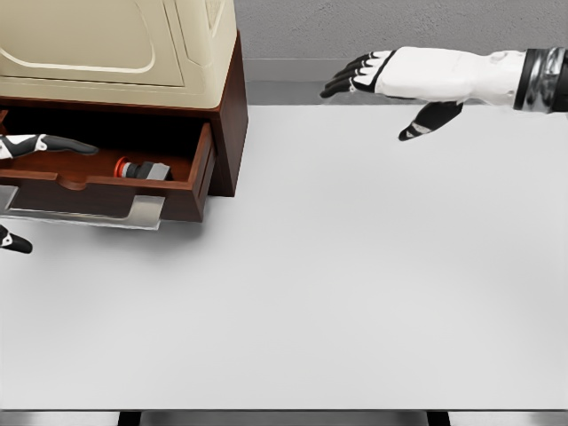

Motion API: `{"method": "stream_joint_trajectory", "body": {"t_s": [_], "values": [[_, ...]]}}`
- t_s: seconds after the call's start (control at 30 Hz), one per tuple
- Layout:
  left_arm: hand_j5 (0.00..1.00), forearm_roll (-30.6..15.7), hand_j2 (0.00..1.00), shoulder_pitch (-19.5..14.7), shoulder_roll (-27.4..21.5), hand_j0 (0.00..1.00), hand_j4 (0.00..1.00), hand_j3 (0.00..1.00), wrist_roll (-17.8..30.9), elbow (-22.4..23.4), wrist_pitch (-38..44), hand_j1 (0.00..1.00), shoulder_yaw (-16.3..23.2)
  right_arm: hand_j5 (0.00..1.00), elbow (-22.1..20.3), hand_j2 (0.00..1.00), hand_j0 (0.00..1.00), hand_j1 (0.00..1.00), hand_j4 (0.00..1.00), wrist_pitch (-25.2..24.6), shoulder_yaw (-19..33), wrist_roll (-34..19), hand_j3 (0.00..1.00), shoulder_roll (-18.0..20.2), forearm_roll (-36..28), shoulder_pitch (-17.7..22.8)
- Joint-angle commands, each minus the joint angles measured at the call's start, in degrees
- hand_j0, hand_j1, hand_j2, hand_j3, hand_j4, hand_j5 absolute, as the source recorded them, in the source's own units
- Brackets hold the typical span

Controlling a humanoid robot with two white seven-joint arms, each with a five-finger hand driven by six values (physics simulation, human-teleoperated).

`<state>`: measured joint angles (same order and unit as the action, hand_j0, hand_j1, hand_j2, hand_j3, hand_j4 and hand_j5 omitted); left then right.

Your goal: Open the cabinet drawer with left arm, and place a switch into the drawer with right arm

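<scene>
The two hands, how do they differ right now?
The right hand hangs in the air above the table, fingers spread, holding nothing; the left hand sits at the open drawer, mostly cut off by the picture's edge. The right hand is far from the switch; the left is near it. Both are white with black fingers.

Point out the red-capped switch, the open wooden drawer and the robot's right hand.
Red-capped grey switch (142,169): head view, on its grey body, lying inside the drawer.
Open dark-brown wooden drawer (106,197): head view, on its front panel.
White-and-black right hand (390,84): head view, on the palm, fingers spread, empty.
</scene>
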<state>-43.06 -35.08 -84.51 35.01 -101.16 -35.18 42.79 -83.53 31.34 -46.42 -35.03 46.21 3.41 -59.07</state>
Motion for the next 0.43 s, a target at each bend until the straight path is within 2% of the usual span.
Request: {"method": "stream_joint_trajectory", "body": {"t_s": [0.0, 0.3, 0.4], "values": [[1.00, -0.54, 1.00, 0.01, 0.31, 1.00, 1.00, 1.00, -0.01, 0.00, 0.18, 1.00, -0.08, 1.00, 2.40, 1.00, 1.00, 1.00, 1.00, 0.03, 2.12, 0.03, 1.00, 1.60, -0.51, 0.27], [1.00, -0.54, 1.00, 0.36, -0.13, 1.00, 1.00, 1.00, -0.01, 0.08, 0.18, 1.00, 0.18, 1.00, 2.49, 1.00, 1.00, 1.00, 1.00, 0.12, 1.68, 0.03, 1.00, 1.42, -0.24, 0.62], [1.00, -0.36, 1.00, 0.45, -0.31, 1.00, 1.00, 1.00, -0.01, 0.00, 0.18, 1.00, -0.08, 1.00, 2.49, 1.00, 1.00, 1.00, 1.00, 0.21, 1.95, 0.03, 1.00, 3.36, -0.24, 5.10]]}}
